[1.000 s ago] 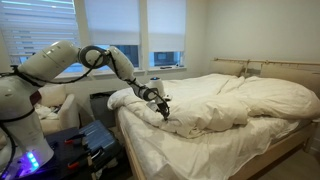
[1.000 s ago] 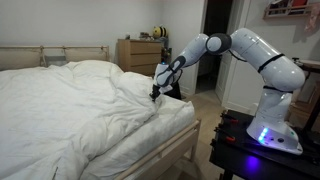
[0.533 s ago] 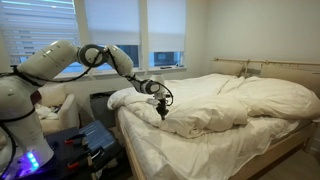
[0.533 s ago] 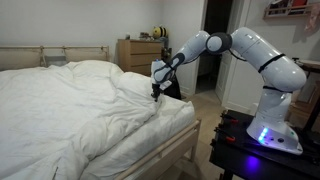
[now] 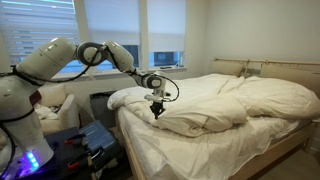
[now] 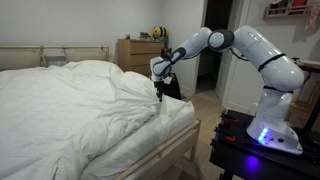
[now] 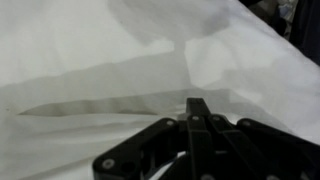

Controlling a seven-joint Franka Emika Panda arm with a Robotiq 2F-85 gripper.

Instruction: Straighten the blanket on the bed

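Mostly found the blanket [image 5: 215,105] heaped and wrinkled across the bed [image 5: 190,152], bunched at the foot corner. Saw the end effector [image 5: 157,112] pinched together there, on fabric. Judged a slip likely under a hard pull.

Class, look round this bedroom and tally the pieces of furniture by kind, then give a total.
bed: 1
armchair: 1
dresser: 1
table: 1
Total: 4
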